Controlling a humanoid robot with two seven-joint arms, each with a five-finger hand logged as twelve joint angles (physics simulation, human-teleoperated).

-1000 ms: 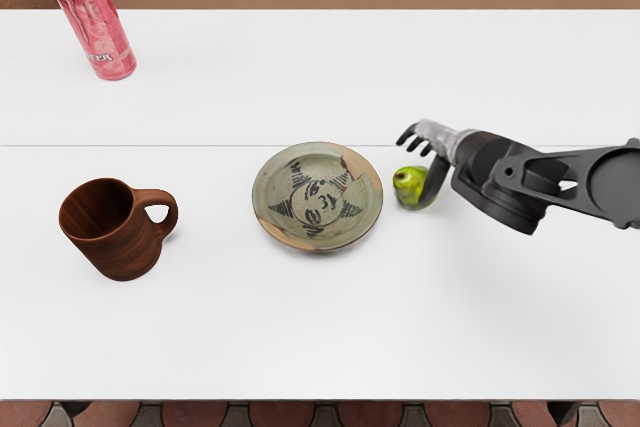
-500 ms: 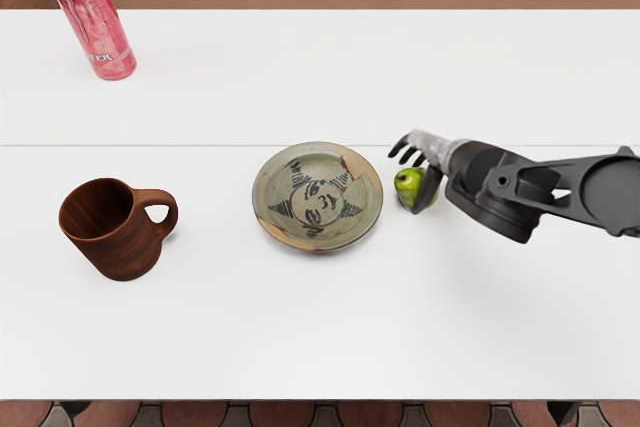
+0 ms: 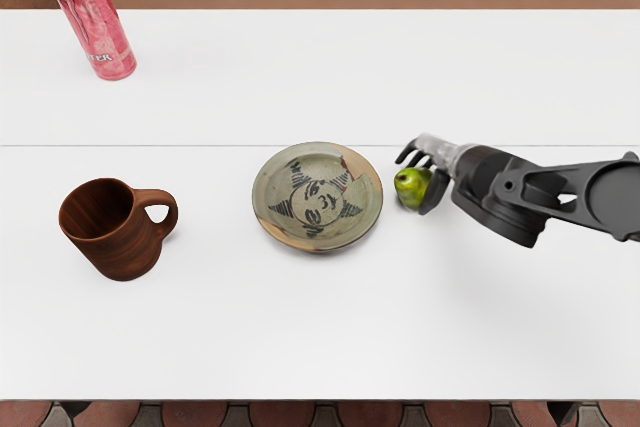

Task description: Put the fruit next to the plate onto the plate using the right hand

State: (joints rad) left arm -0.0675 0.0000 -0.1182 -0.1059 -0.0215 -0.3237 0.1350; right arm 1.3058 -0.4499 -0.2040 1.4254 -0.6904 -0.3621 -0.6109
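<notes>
nearest the viewer, well forward of the fingers, the white flat table (image 3: pixel 320 337) ends at its front edge; below it a thin strip of reddish floor tile (image 3: pixel 250 415) is cut off by the picture's bottom.

far to the fingers' left and a little nearer than them stands a brown wooden mug (image 3: pixel 112 228), tilted, with its handle turned toward the fingers. its inside is in shadow and cannot be read.

just left of the fingers lies the round glazed ceramic plate (image 3: pixel 317 196), grey-green with a dark painted face. nothing is on it.

the small green fruit (image 3: pixel 410 185) rests on the table between the plate's rim and the fingers, just beside the rim and not on the plate. its right flank is covered by a dark digit.

the right hand (image 3: pixel 430 164) comes in from the right. its arm (image 3: pixel 545 192) is cut off at the picture's right edge. the fingers (image 3: pixel 408 155) are apart and hooked over the far side of the fruit, with one digit at its right side. they are cupped around it, not clamped. actual contact is hard to make out, and the palm's underside is hidden.

far beyond the fingers and well to their left stands a red cylindrical drinks can (image 3: pixel 88 15), leaning. its lettering is only partly legible.
</notes>
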